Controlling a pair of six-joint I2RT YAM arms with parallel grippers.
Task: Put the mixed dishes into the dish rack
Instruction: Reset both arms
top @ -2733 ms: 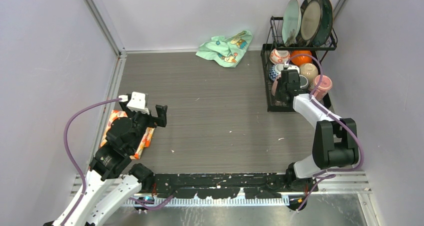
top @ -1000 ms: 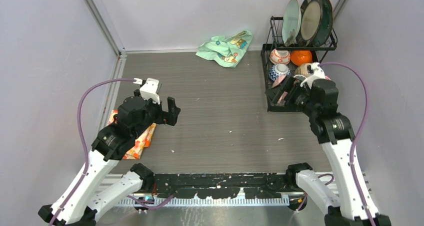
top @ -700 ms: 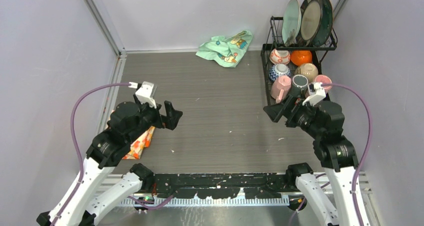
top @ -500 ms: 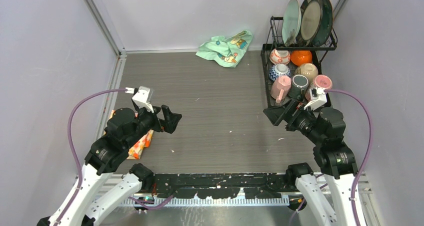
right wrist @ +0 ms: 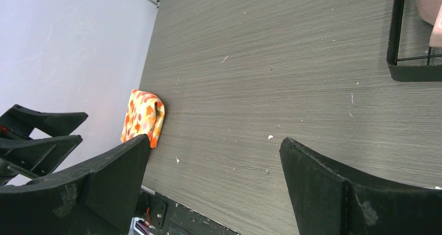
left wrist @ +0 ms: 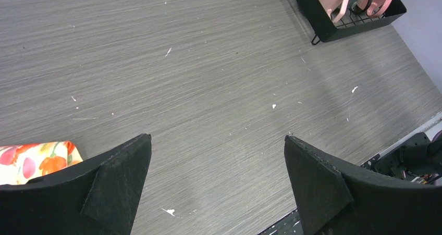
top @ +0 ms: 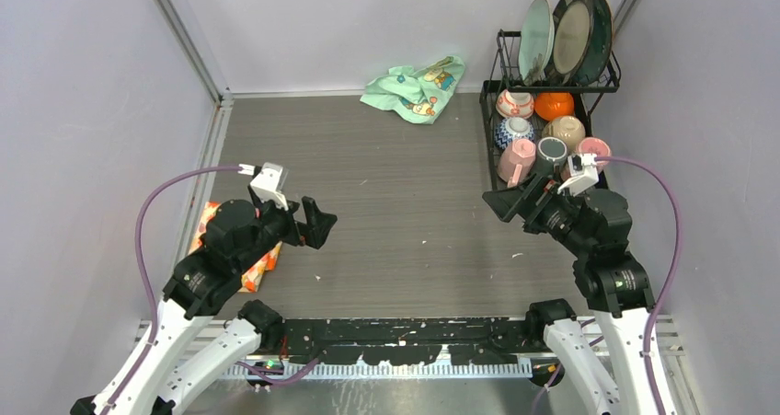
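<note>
- The left gripper [top: 313, 224] is hovering over the left part of the table [top: 395, 185], its jaws spread wide and holding nothing.
- In the left wrist view, only bare table is showing between its 2 fingers [left wrist: 109, 188].
- The right gripper [top: 517, 201] is hovering just in front of the near-left corner of the dish rack [top: 486, 139], its jaws also gaping fully and gripping nothing.
- The dish rack is standing in the far right corner of the table, close to the right wall.
- 3 plates are standing on edge in its upper shelf: the pale green plate [top: 535, 38] on the left, the dark-rimmed beige plate [top: 572, 30] in the middle and the dark blue-green plate [top: 602, 30] on the right.
- In the lower basket, the white patterned bowl [top: 514, 102] and the orange bowl [top: 554, 105] are sitting at the back.
- The blue patterned bowl [top: 511, 132] and a beige bowl [top: 567, 132] are sitting in front of them.
- The pink cup [top: 515, 162], the dark green cup [top: 551, 150] and a 2nd pink cup [top: 593, 148] are lying in the nearest row.
- The mint-green cloth [top: 414, 86] is lying crumpled at the table's far edge, just left of the rack.
- The orange floral cloth [top: 204, 224] is lying at the left edge, partly hidden under the left arm.
</note>
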